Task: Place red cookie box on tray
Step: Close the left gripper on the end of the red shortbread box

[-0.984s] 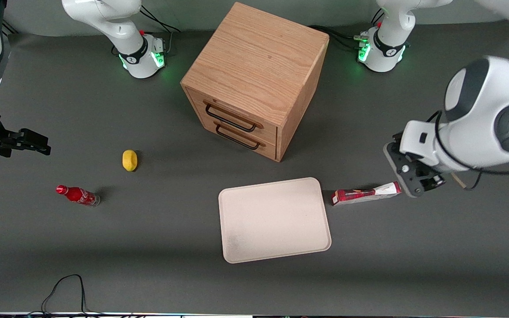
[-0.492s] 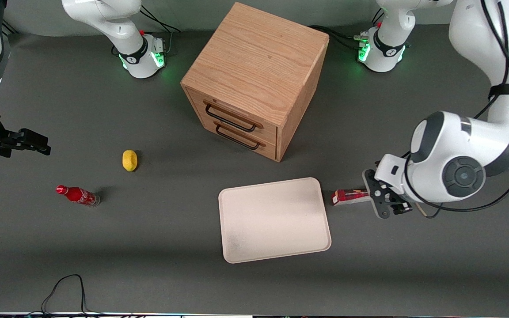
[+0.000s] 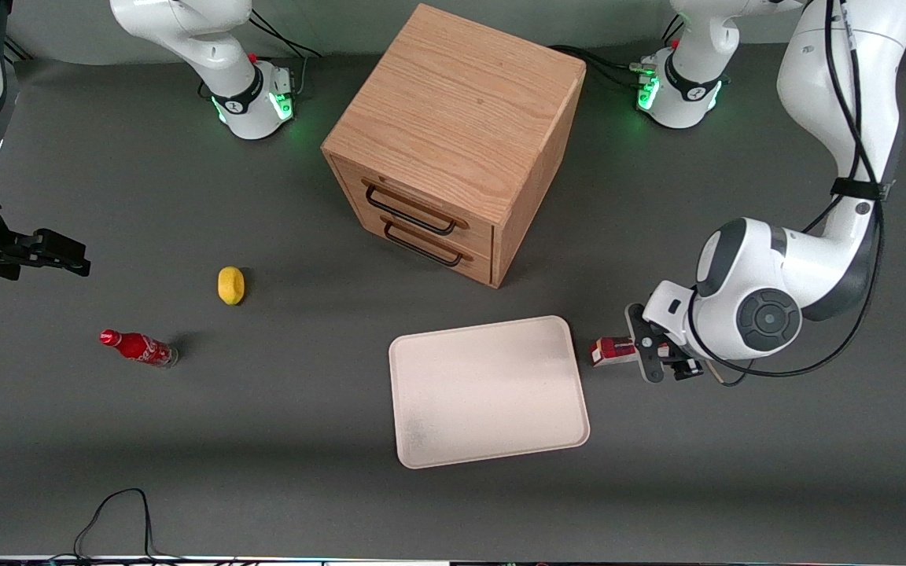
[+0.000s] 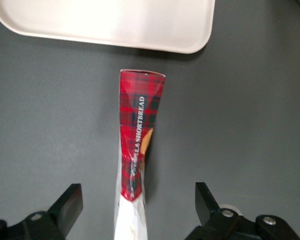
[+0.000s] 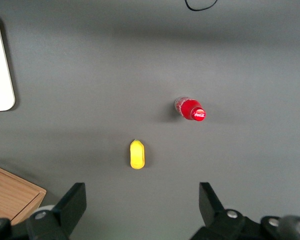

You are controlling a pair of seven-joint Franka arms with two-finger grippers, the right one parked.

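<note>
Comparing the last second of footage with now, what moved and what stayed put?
The left arm's gripper came down and slid along the long dark-red cookie box toward the pale cream-pink tray, covering the box's white end. Its fingers stand open well above the box, nothing gripped yet. The box, tray, wooden drawer cabinet, yellow lemon-like object and small red cola bottle have not shifted.

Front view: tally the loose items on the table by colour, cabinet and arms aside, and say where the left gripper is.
Red: 2, the red cookie box and the cola bottle
Yellow: 1, a small yellow object
Cream-pink: 1, the tray
Total: 4
The left gripper is open, hovering well above the box's white end.
</note>
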